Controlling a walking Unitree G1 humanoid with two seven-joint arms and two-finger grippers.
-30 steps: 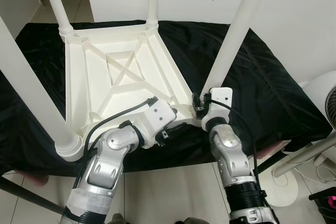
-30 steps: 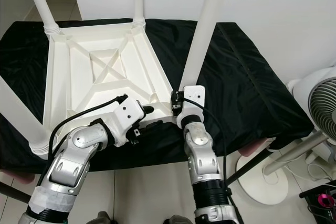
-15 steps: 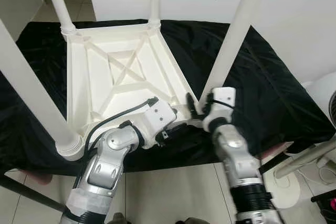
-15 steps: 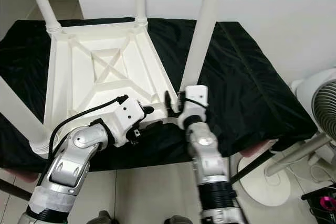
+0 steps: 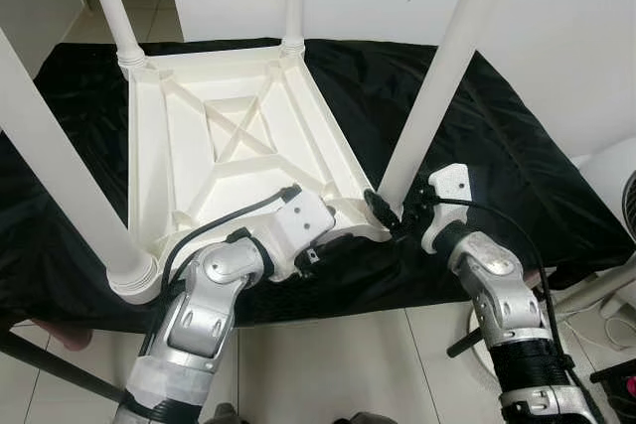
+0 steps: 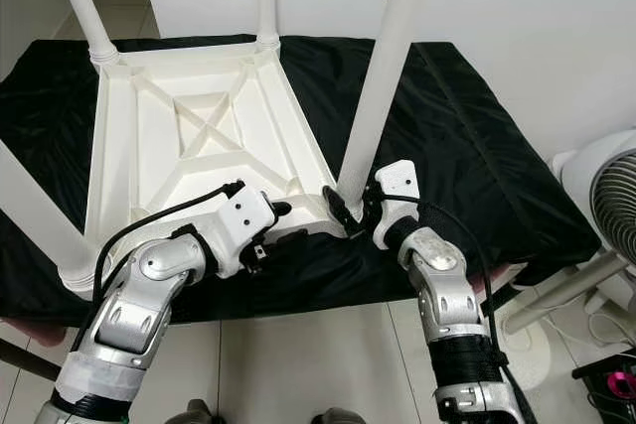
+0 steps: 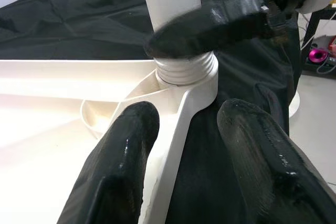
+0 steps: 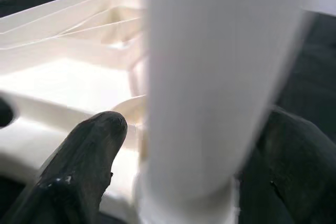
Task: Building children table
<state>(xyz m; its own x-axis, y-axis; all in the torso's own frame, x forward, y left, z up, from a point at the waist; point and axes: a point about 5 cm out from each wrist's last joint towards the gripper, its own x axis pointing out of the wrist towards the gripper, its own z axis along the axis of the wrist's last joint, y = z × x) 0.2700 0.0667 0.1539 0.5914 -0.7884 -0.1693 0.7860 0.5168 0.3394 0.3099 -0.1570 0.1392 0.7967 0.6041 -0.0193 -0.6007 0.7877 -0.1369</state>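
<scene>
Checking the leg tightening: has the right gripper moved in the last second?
Yes. The right gripper swung out to the robot's right around the near table leg; its fingers straddle the leg's base.

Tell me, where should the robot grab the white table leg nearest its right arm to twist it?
Probably low on the table leg, just above its threaded base, where it is round and the right end effector already straddles it. Come from the robot's right, since the table frame blocks the other side.
</scene>
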